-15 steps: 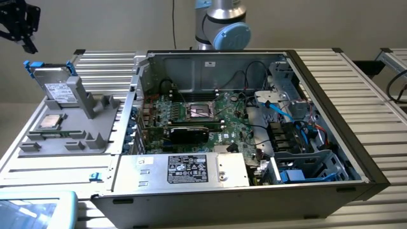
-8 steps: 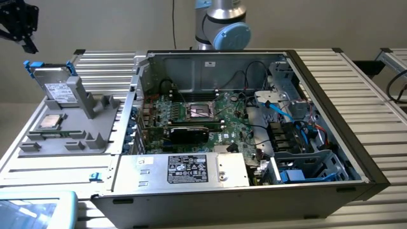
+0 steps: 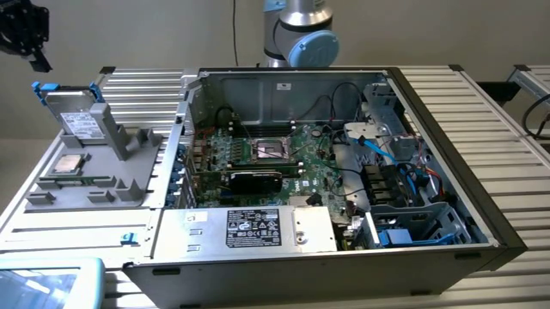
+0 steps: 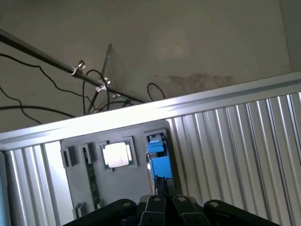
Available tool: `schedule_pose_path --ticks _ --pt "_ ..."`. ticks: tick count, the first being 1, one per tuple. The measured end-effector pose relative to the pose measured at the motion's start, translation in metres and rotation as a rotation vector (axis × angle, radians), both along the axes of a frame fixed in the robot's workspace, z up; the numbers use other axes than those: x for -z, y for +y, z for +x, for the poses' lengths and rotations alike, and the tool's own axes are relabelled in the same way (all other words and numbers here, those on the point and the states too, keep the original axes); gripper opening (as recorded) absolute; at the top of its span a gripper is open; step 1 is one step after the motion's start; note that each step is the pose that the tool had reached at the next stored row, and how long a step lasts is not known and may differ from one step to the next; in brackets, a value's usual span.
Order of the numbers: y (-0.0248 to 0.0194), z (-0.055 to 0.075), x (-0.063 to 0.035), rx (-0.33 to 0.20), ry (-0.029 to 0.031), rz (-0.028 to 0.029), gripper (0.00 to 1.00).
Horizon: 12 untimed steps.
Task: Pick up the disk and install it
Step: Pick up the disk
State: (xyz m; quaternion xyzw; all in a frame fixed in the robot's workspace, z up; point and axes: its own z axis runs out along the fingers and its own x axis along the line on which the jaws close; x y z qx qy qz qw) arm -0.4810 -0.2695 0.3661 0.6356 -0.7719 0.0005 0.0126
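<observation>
Gripper (image 4: 164,181) clenched tight, nothing between its fingers, hovering high above the grey holder tray (image 3: 86,188). The disk (image 3: 74,119) is propped upright in a slot at one end of that tray, blue frame showing, untouched. A CPU chip (image 3: 68,165) lies flat on the tray just beside it. The open computer case (image 3: 257,90) sits right alongside the tray.

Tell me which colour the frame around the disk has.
Bright blue, edging the silver-grey disk; the exterior view shows it best.
</observation>
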Motion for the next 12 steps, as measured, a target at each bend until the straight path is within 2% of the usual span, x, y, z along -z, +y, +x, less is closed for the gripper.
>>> schedule_pose_path --ticks 3,8,12 --pt "0.0004 -0.0001 0.0 -0.041 -0.0022 -0.0001 0.11" --pt "0.0015 -0.0004 0.0005 -0.078 -0.0161 0.0005 0.11" --pt "0.0016 -0.0005 0.0005 -0.081 -0.0164 0.0016 0.11"
